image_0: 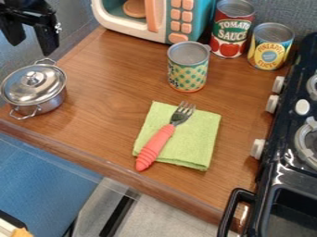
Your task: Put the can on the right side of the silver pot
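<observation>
The gripper hangs at the upper left, above and behind the silver pot, with its two fingers apart and nothing between them. The silver pot stands lidded at the left of the wooden counter. A can with green dots on a pale label is upright near the counter's middle, in front of the toy microwave. Farther back on the right are two more upright cans: a tall red one and a shorter yellow one.
A fork with a red handle lies across a folded green cloth on the wooden counter. The toy microwave is at the back, and the black stove lines the right side. The counter's front edge slants below the pot and cloth.
</observation>
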`<act>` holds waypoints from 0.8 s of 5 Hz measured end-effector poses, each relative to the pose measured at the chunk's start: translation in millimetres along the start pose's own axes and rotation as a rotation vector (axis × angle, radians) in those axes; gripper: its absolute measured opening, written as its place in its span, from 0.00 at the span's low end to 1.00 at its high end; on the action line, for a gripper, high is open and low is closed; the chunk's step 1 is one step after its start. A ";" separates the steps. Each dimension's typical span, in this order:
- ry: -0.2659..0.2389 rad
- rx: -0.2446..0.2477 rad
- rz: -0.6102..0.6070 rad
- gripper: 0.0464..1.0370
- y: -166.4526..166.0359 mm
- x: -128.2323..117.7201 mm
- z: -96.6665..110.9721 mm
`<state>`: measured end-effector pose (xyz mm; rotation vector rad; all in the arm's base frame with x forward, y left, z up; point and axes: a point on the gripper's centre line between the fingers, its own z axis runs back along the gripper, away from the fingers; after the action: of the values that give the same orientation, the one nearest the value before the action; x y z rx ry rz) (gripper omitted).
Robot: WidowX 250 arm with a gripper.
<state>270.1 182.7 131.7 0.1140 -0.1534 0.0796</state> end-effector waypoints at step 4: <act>-0.022 -0.142 -0.240 0.96 -144.4 54.6 -13.3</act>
<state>338.6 45.1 111.7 -0.0094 -0.1657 -0.1717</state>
